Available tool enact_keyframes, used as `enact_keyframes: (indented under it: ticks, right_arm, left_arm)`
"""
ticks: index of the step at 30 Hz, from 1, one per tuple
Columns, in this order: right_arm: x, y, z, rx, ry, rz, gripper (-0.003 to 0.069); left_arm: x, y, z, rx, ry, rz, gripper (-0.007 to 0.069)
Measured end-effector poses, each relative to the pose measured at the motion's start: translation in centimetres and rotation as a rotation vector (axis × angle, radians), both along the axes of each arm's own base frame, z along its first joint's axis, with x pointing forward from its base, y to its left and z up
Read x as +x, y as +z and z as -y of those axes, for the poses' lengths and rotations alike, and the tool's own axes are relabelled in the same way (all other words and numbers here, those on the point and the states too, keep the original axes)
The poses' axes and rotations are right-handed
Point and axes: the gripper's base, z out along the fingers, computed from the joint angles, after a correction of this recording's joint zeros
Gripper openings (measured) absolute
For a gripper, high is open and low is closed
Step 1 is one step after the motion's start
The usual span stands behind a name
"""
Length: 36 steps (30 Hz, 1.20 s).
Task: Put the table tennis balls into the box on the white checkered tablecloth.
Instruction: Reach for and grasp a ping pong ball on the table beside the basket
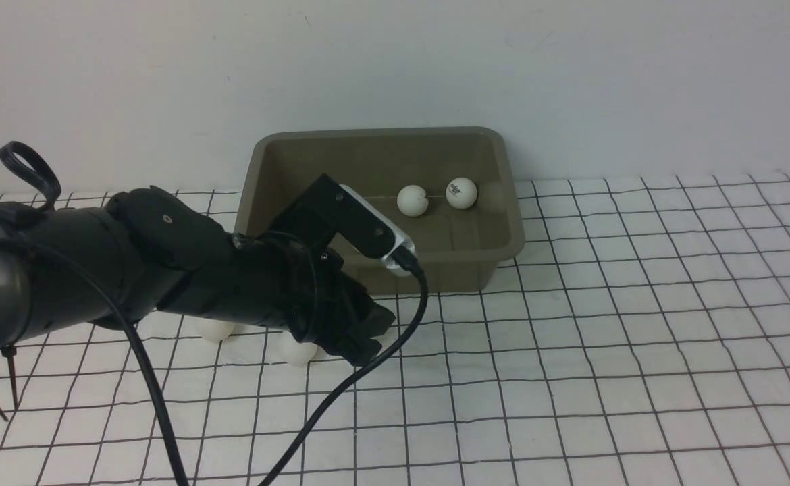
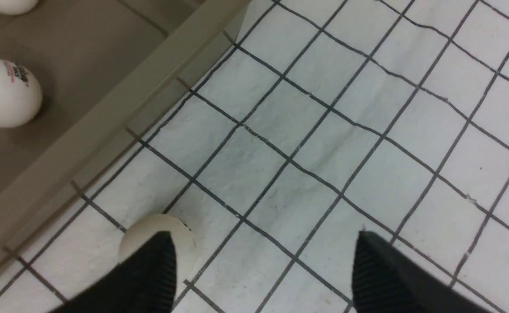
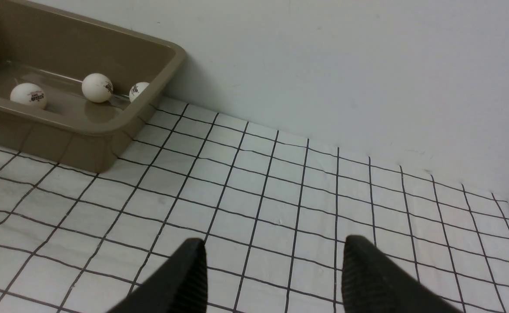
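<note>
One box [image 3: 63, 145]; three balls [image 3: 97, 88] inside; at least two balls [image 1: 216, 329] outside; one tablecloth [image 1: 638, 337]

the left arm [image 1: 165, 270] reaches forward and low, its left hand [image 2: 263, 243] spread wide. the right hand [image 3: 272, 252] is spread as well.

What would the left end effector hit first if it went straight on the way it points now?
Probably the white checkered tablecloth: bare cloth lies between its open fingers. A table tennis ball sits right by one finger and might get clipped; depth is unclear.
</note>
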Motion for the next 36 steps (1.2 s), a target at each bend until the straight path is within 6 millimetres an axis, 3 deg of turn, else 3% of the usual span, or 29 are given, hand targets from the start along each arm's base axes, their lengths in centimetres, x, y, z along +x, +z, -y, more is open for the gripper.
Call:
enact_keyframes:
  ticks: [4,8,12,17,36]
  right_arm:
    - [0.0,0.0,0.0,-0.001,0.000,0.003,0.0388]
    - [0.0,0.0,0.0,0.000,0.000,0.005,0.0388]
    - [0.0,0.0,0.0,0.000,0.000,0.005,0.0388]
    - [0.0,0.0,0.0,0.001,0.000,0.005,0.0388]
    - [0.0,0.1,0.0,0.001,0.000,0.006,0.0388]
  left_arm:
    - [0.2,0.0,-0.1,-0.016,0.060,-0.015,0.0552]
    - [0.5,-1.0,-0.1,-0.016,0.092,-0.062,0.0528]
    - [1.0,-3.4,-0.1,0.026,0.108,-0.122,0.0477]
    - [1.9,-5.2,-0.2,0.057,0.161,-0.117,0.0468]
    - [3.1,-4.7,-0.4,0.082,0.189,-0.007,0.0493]
